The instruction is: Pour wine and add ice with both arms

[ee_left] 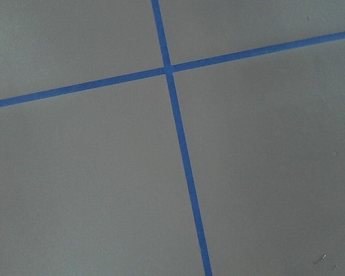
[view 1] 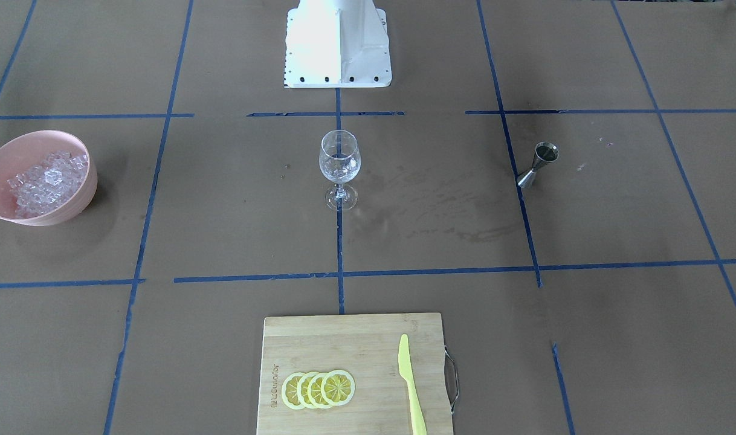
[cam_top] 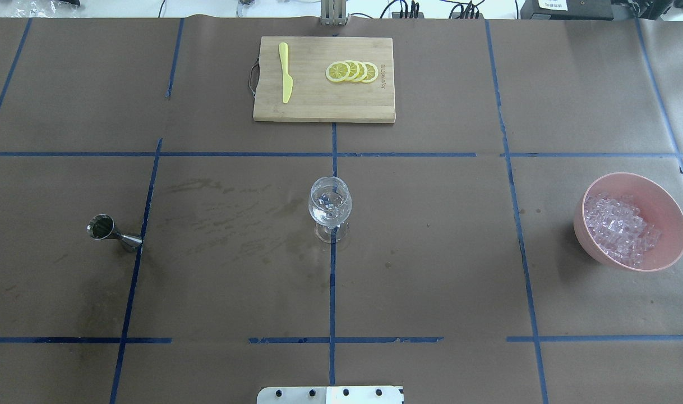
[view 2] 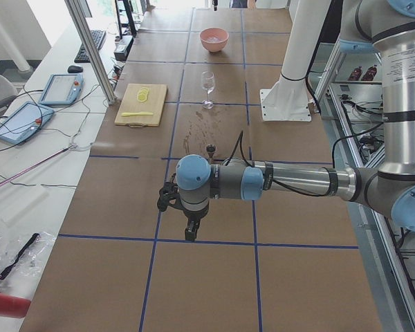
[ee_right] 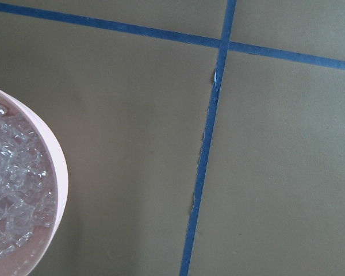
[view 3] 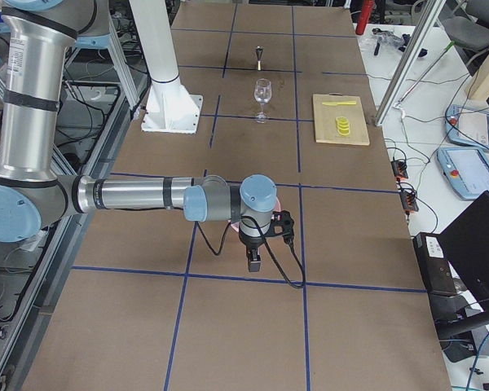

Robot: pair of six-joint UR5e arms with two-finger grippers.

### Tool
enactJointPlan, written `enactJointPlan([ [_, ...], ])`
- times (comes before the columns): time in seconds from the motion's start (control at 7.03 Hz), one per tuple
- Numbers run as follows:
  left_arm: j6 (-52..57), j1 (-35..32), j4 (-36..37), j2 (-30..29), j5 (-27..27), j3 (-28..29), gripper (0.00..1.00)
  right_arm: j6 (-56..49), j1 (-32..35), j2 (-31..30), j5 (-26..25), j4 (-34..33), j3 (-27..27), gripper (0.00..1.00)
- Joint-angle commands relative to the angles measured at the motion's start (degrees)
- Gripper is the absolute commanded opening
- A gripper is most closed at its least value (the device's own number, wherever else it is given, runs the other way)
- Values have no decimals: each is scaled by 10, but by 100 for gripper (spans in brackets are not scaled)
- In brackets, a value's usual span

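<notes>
A clear wine glass [view 1: 339, 158] [cam_top: 330, 202] stands upright at the table's centre; I cannot tell what it holds. No wine shows. A steel jigger [view 1: 540, 162] [cam_top: 109, 230] stands on my left side. The ice [view 1: 48, 181] [cam_top: 619, 227] [ee_right: 11, 190] fills a pink bowl [cam_top: 672, 247] on my right side. Both arms show only in the side views. My left gripper [view 2: 191, 234] hangs fingers-down over bare table short of the jigger. Beside the bowl hangs my right gripper [view 3: 253, 261], also pointing down. I cannot tell whether either is open or shut.
A wooden cutting board [cam_top: 319, 106] lies at the far edge with several lemon slices [cam_top: 352, 71] and a yellow knife [cam_top: 286, 80]. The white robot base [view 1: 338, 48] stands at the near edge. Blue tape lines cross the brown table cover.
</notes>
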Motion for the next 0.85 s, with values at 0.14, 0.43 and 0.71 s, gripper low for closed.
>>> enactJointPlan([
  [0.14, 0, -1, 0, -3, 0, -2, 100, 0, 0, 1, 2, 0, 5, 100],
  [0.43, 0, 0, -4, -4, 4, -12, 100, 1, 0, 6, 3, 0, 5, 100],
  [0.71, 0, -1, -45, -4, 10, -19, 100, 8, -1, 33, 0, 2, 14, 100],
])
